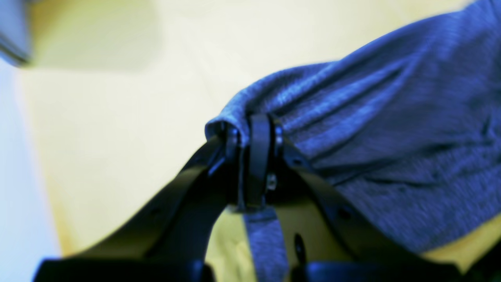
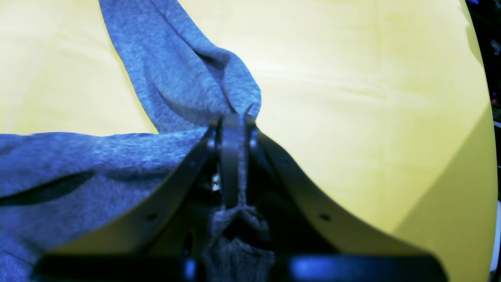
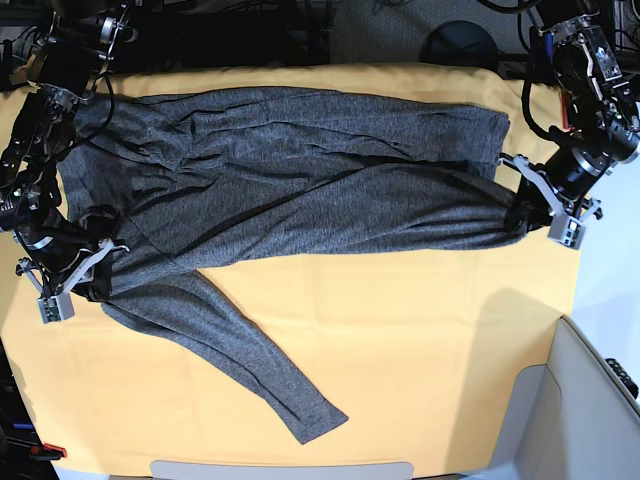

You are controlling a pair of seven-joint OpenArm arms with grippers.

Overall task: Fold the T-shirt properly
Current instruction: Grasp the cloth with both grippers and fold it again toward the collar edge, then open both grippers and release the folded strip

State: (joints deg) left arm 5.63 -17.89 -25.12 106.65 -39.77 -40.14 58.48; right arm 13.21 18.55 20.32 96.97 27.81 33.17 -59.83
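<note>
A yellow-orange cloth (image 3: 400,340) covers the whole table, lying mostly flat with faint creases. A pale grey bin (image 3: 580,400) (only partly in view) stands at its near corner, and dark cables (image 3: 330,30) crowd the far edge.

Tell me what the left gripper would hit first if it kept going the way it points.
The left gripper is already shut on the T-shirt, so the bunched grey fabric comes first. Beyond that fold, probably the yellow-orange cloth sheet, though depth is unclear.

Right gripper (image 2: 235,133) jaws clamped on T-shirt (image 2: 176,78) fold.
</note>
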